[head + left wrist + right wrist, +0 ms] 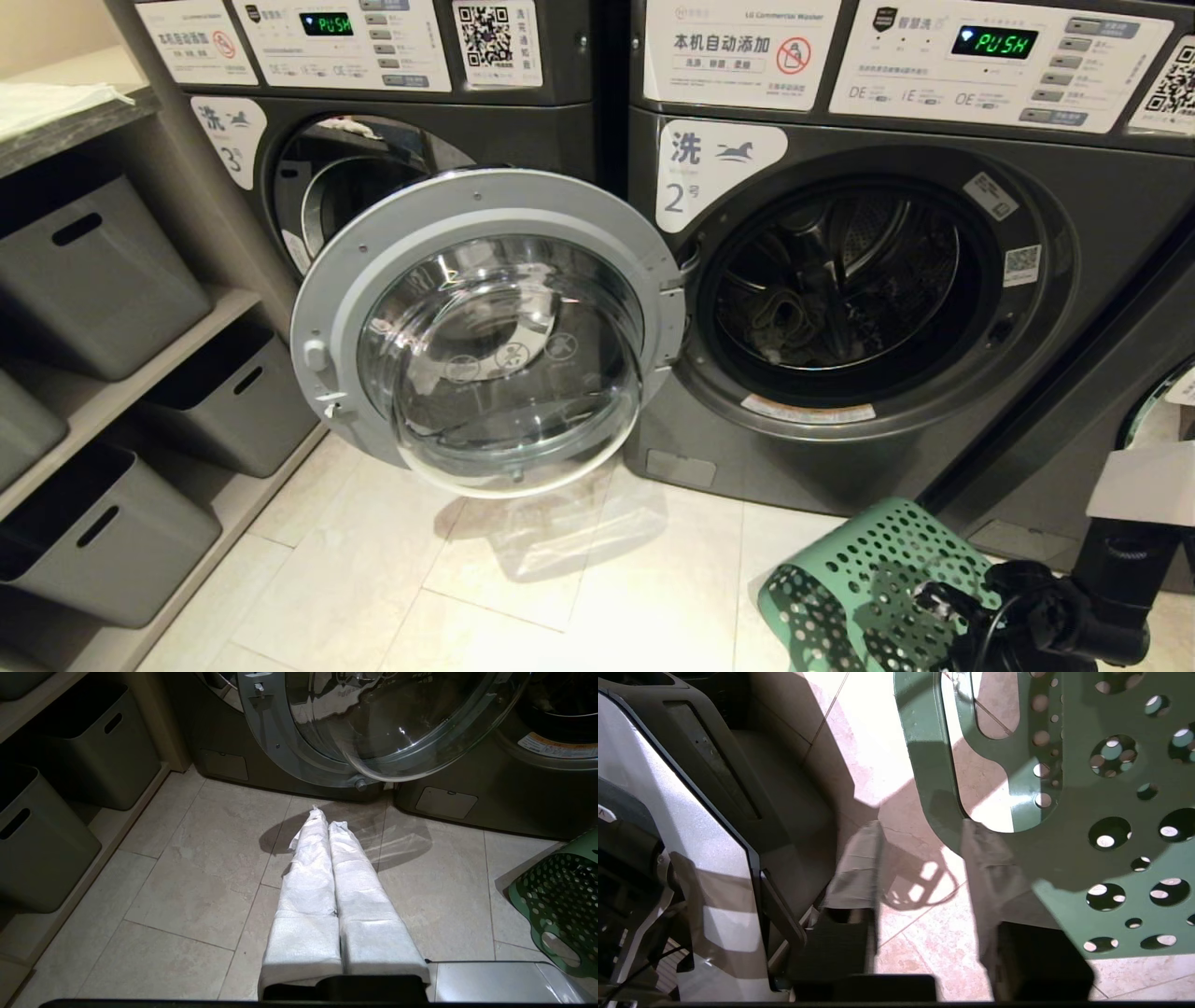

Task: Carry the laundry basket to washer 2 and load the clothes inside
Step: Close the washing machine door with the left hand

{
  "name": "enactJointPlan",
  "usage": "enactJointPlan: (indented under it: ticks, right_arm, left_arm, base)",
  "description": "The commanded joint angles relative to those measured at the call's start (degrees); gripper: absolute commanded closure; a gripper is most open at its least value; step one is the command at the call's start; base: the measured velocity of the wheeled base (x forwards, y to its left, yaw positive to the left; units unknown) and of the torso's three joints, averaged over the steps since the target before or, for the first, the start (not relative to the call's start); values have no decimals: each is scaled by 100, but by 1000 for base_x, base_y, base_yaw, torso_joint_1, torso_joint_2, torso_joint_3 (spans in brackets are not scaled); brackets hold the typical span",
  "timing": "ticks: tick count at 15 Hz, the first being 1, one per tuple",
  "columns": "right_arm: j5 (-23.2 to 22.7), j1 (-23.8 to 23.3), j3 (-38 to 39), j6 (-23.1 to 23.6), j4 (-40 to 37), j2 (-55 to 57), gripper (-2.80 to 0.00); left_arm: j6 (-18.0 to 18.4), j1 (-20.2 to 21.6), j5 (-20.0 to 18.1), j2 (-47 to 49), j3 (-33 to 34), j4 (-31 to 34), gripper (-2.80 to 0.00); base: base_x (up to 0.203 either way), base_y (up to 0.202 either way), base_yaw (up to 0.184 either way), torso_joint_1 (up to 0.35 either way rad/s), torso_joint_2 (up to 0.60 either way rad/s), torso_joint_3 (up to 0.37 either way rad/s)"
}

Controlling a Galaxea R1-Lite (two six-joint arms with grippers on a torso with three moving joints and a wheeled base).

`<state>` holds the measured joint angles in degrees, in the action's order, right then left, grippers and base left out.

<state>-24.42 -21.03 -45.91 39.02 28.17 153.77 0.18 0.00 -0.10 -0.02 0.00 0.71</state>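
Washer 2 stands with its round glass door swung wide open to the left. A dark crumpled bundle, seemingly the clothes, lies low in its drum. The green holed laundry basket lies tipped on the floor at the lower right, before the washer. My right gripper is open beside the basket, one finger against the rim by the handle cut-out, only floor between the jaws. My left gripper is shut and empty, hovering over the tiles left of the basket.
Washer 3 stands left of washer 2, partly behind the open door. Grey storage bins fill shelves along the left wall. My right arm reaches in at the lower right. Pale floor tiles lie before the machines.
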Motion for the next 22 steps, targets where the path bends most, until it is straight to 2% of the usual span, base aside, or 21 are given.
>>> enactJointPlan:
  ticks: [1,9,15,16,22]
  right_arm:
    - [-13,20,-105,26,18,162,-280]
    - [-13,311,-654,52,46,804,-280]
    - [7,327,-1219,53,30,1322,-280]
    - [7,335,-1226,53,30,1322,0]
    - [26,397,-1144,15,-38,1190,0]
  left_arm:
    - [-1,0,1,-6,9,0,0]
    - [8,0,1,-6,9,0,0]
    - [-1,0,1,-6,9,0,0]
    - [-1,-6,1,-6,9,0,0]
    - [-1,0,1,-6,9,0,0]
  base:
    - [0,0,0,0,0,0]
    - [0,0,0,0,0,0]
    - [0,0,0,0,0,0]
    - [0,0,0,0,0,0]
    - [0,0,0,0,0,0]
